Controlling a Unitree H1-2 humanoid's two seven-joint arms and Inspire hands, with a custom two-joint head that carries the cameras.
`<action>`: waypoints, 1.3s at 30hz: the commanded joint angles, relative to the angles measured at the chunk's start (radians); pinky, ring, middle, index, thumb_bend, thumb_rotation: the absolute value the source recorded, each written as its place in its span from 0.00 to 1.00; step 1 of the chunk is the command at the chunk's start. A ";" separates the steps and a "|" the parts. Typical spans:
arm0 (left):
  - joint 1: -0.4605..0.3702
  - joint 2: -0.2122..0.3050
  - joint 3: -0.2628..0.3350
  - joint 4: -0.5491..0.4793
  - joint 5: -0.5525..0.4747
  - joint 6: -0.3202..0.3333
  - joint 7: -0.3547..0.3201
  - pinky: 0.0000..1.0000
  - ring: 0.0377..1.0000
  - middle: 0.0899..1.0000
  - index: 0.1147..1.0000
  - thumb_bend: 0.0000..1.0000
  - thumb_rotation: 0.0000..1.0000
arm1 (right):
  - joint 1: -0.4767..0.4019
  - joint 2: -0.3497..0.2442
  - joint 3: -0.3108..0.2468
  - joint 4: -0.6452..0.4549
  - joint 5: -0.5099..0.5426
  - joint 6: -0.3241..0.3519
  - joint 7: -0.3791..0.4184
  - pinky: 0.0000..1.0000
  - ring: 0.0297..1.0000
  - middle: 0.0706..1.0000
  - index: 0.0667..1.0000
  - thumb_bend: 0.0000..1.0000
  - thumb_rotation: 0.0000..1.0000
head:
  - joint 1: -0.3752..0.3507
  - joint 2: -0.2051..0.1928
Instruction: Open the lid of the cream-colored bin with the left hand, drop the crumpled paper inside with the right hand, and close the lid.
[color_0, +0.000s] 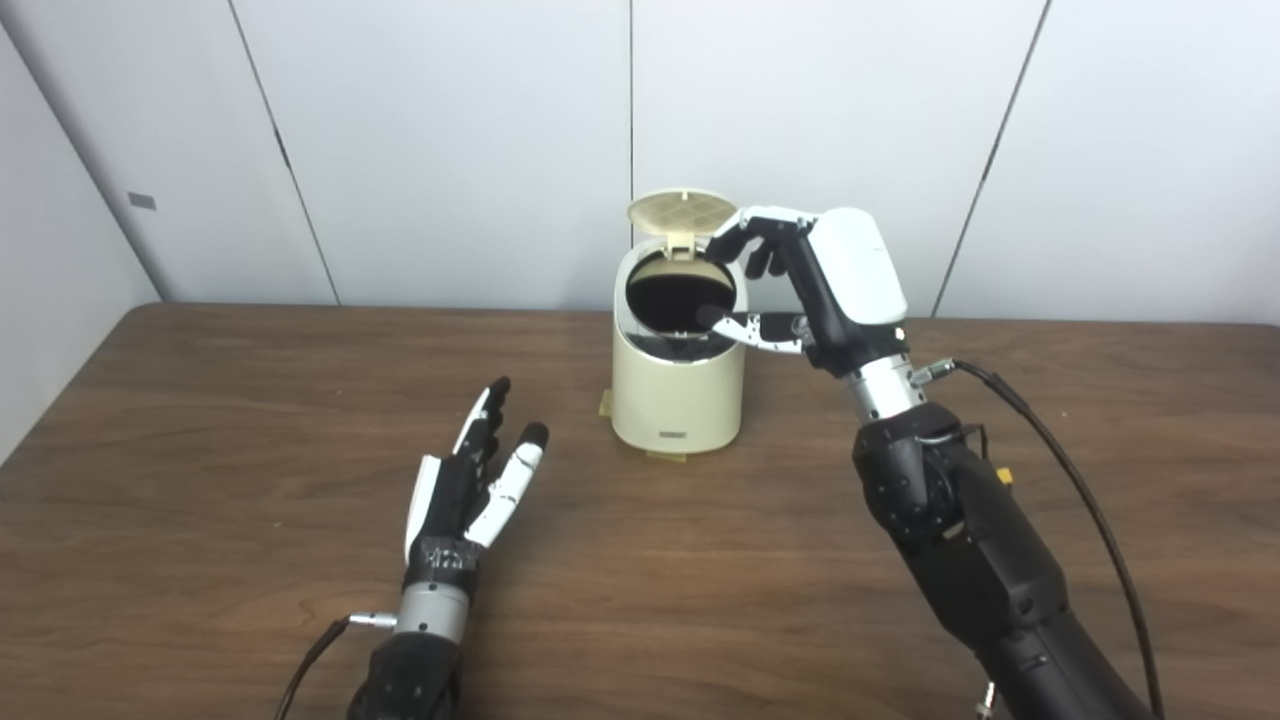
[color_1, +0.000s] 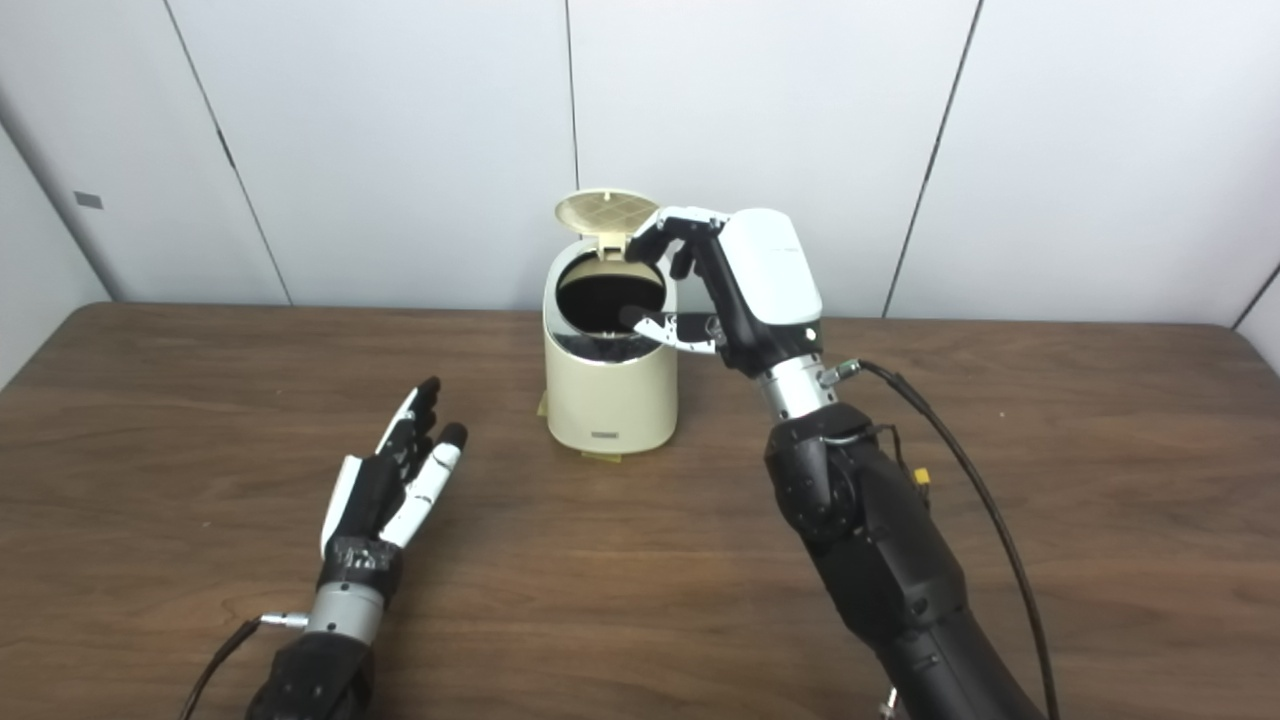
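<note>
Gaping bin (color_0: 678, 400) interior unreadably dark.

Counter (color_0: 250, 420): dark brown wood grain, wide, reaches white wall panels at back.

Cream-colored bin (color_0: 678, 395) stands directly on counter, toward back edge, about middle of width. Lid (color_0: 680, 210) up, upright behind opening; inside dark.

Small yellowish tabs (color_0: 666, 456) on counter, touching bin base: one at front, one at its left side.

Left hand (color_0: 470, 490) low over counter, in front of bin and to its left, well apart from bin; it does not touch wood.
</note>
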 joint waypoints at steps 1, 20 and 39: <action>-0.037 0.000 0.001 -0.009 0.007 -0.042 0.012 1.00 1.00 0.99 1.00 0.59 0.69 | -0.022 -0.005 -0.025 -0.044 0.011 -0.016 -0.032 0.32 0.39 0.49 0.46 0.50 0.00 | -0.002 -0.002; -0.228 0.029 0.072 -0.037 -0.152 0.187 -0.038 1.00 1.00 1.00 1.00 0.49 0.76 | 0.277 0.148 -0.277 -0.378 0.504 0.360 0.208 0.48 0.56 0.53 0.47 0.52 0.08 | -0.056 0.005; -0.507 0.079 0.038 0.081 -0.191 0.308 -0.107 1.00 1.00 1.00 0.99 0.57 0.79 | 0.465 0.050 -0.319 -0.464 0.716 0.397 0.372 0.89 0.94 0.94 0.92 0.69 0.98 | -0.087 0.014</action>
